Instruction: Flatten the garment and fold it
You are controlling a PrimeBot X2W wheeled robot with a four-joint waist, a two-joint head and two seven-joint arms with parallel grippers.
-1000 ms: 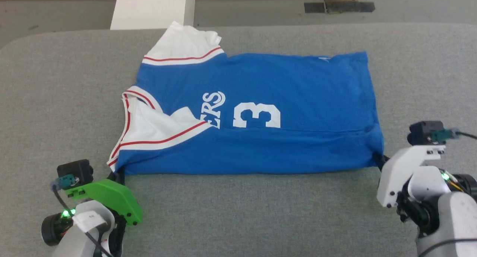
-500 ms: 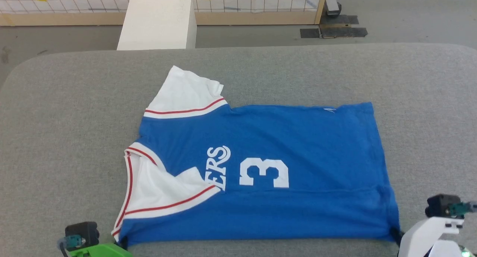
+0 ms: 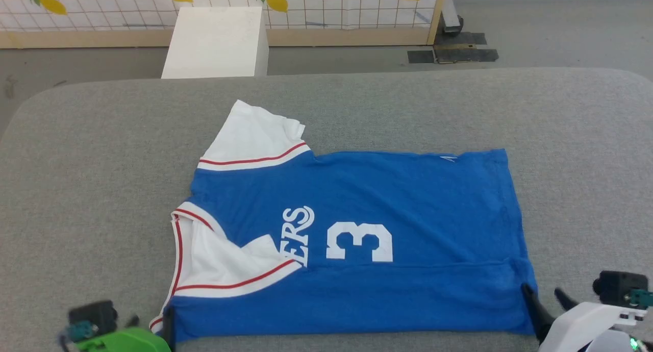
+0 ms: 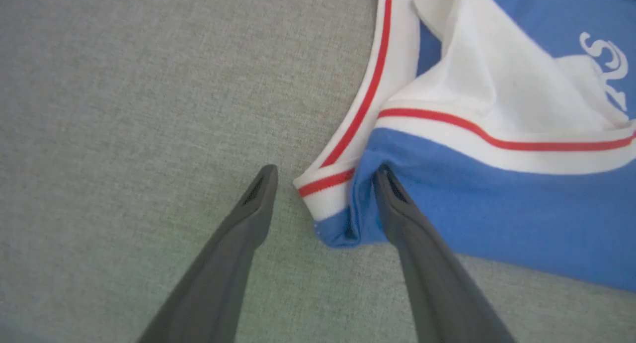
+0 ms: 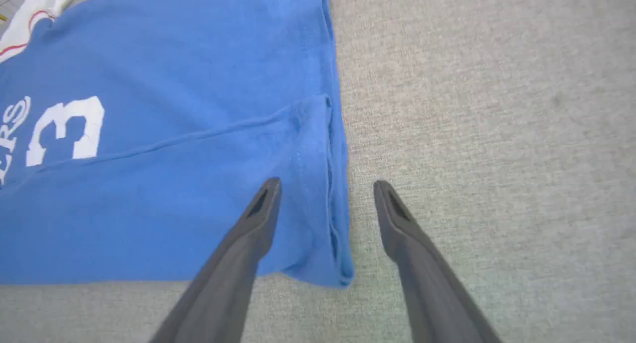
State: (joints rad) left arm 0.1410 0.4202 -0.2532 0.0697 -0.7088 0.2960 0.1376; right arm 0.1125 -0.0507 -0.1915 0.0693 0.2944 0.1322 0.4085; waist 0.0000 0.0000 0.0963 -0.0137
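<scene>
Blue jersey cloth covered the middle of the grey felt table (image 3: pixel 561 137): the garment (image 3: pixel 357 229) lay with its neck towards 9 o'clock and its hem towards 3 o'clock. Its near long edge at 6 o'clock was turned in as a band, and the near sleeve (image 3: pixel 224 262) was folded over the chest. The far sleeve (image 3: pixel 250 137) stuck out flat at 11 o'clock, not yet tucked.

The left gripper (image 4: pixel 325 170) sat at the shirt's 7 o'clock corner with its fingers spread. One finger was over bare felt and the other on or just above the blue fold beside the red-striped trim; contact could not be told. The right gripper (image 5: pixel 325 184) stood at the 5 o'clock corner, also spread and pinching nothing, one finger over the doubled hem and the other over the table.

The fold looked partly done. The chief risk was a shallow bite: if a finger closed on only the top layer of the doubled edge, lifting would peel the band open. Unequal travel of the two arms would skew the hem. The left finger could also bunch the trim and drag the tucked sleeve loose.
</scene>
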